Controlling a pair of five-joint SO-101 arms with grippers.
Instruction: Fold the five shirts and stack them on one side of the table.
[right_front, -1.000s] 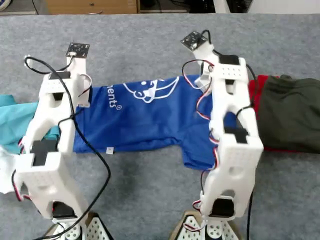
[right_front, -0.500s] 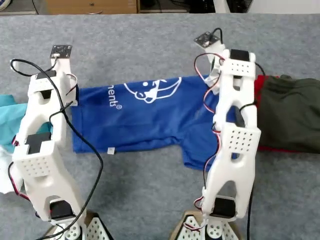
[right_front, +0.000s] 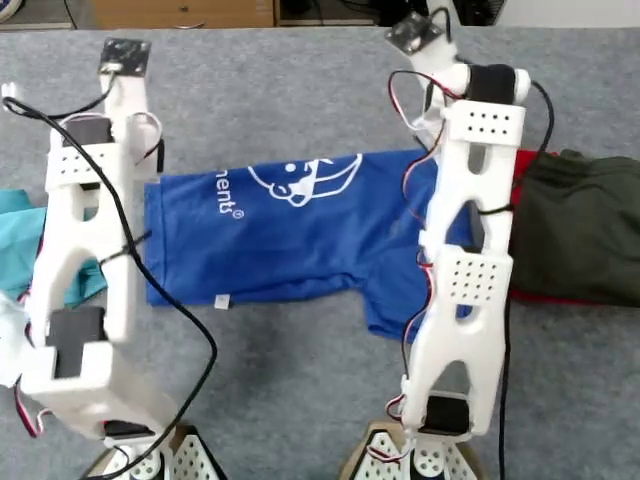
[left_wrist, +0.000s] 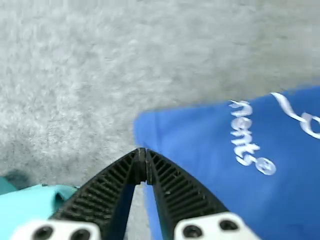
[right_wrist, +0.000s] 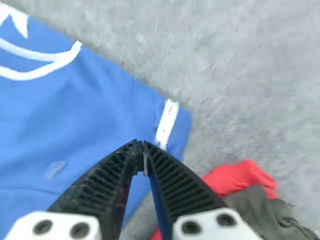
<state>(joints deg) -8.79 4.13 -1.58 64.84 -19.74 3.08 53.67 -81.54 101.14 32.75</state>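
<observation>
The blue shirt (right_front: 290, 230) is lying folded in half lengthwise, print side up, across the middle of the grey surface (right_front: 300, 90), reaching from one arm to the other, with one sleeve sticking out toward the arms' bases. The left pincer (left_wrist: 141, 152) is hanging over the shirt's far corner on its own side, tips pressed together and gripping nothing. The right pincer (right_wrist: 141, 149) is hanging over the opposite far corner, likewise pressed together and empty, just beside a white label strip (right_wrist: 166, 122) sewn at the edge. A teal shirt (right_front: 20, 240) is waiting at the left end of the surface. A red shirt (right_front: 515, 180) and a dark green shirt (right_front: 585, 235) are lying piled at the right end, just clear of the blue one. The step in hand looks like the next fold of the blue shirt. To do it well, both pincers are going to need opening first. They should then come down on the far and near parts of the shirt's right end together and each pinch the cloth right at the edge. Lifting evenly and carrying the right end over toward the left should keep the cloth from skewing, and the loose sleeve will want tucking in. White lettering and a white line drawing are showing on the chest, and a small white tag (right_front: 218, 300) is lying at the near edge.
</observation>
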